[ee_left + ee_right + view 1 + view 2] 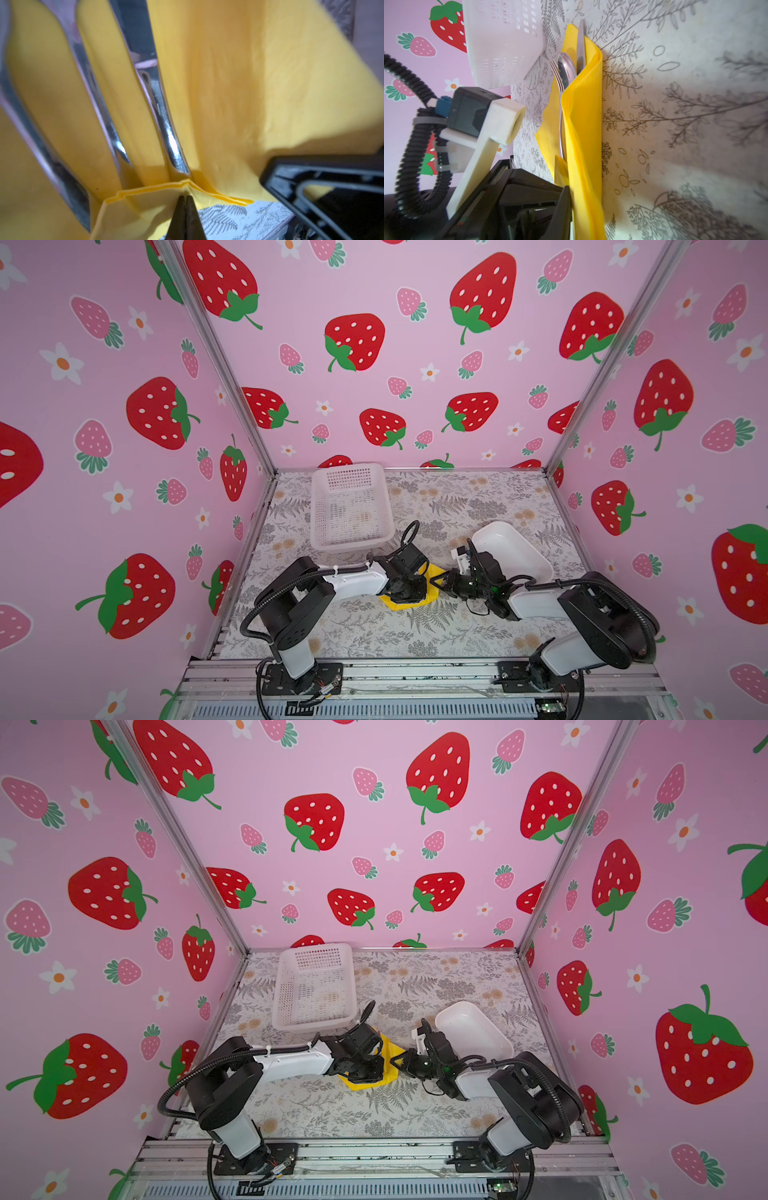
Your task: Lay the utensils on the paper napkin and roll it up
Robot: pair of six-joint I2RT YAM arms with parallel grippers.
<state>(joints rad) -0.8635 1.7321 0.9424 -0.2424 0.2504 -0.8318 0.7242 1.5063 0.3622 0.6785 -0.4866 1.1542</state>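
The yellow paper napkin (435, 572) (360, 1085) lies at mid-table between the two arms, mostly hidden under them in both top views. In the right wrist view the paper napkin (583, 128) is folded up over the utensils: fork (556, 69), spoon (567, 66) and knife (580, 45) stick out at its far end. Their shiny handles (169, 133) lie side by side inside the fold. My left gripper (185, 197) (409, 592) is shut on the napkin's layered near edge. My right gripper (571, 190) (434, 580) pinches the raised flap; only one finger (565, 209) shows.
A white mesh basket (320, 510) (286, 990) stands behind the left arm, close to the napkin. A white oblong tray (515, 549) (478, 1033) sits behind the right arm. Pink strawberry walls enclose the fern-print table on three sides.
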